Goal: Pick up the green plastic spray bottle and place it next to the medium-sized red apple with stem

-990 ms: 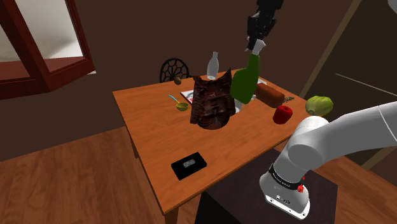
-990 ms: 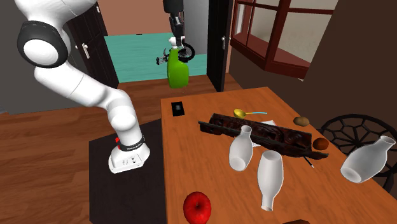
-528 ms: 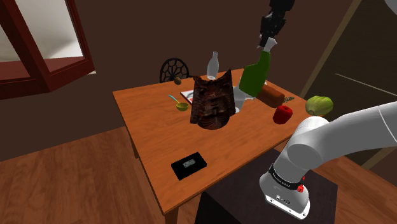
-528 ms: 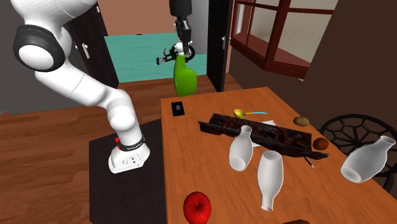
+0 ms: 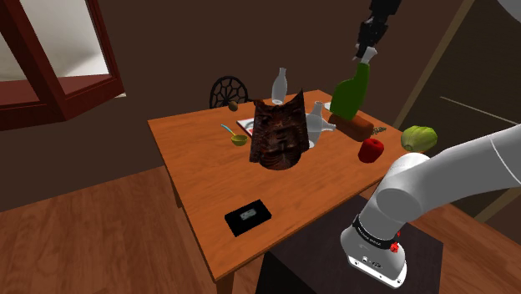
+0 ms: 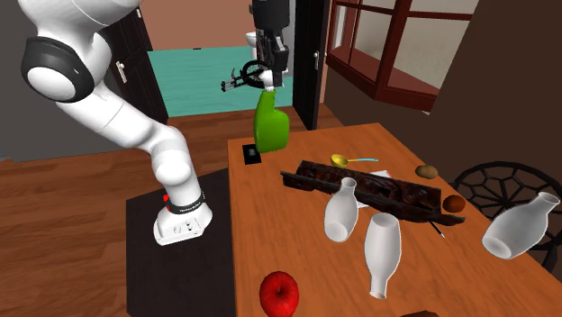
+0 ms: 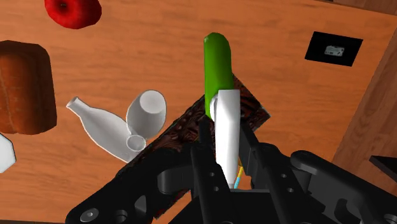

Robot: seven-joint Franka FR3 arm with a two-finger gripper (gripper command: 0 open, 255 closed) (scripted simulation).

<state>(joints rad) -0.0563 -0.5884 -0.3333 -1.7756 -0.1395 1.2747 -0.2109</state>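
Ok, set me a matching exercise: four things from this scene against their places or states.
1 spray bottle
2 apple
3 black box
4 carved tray

a middle of the table
b lying flat, apart from the rest
c clasped by the gripper, in the air
d near the brown loaf

Pairs: 1-c, 2-d, 3-b, 4-a

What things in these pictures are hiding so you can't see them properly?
- Shoulder view: the carved brown tray covers the bottom of a white vase.
- Second exterior view: the right edge cuts off the black chair.
- Wrist view: the gripper, shut on the green spray bottle, covers part of its white head; an edge cuts the brown loaf.
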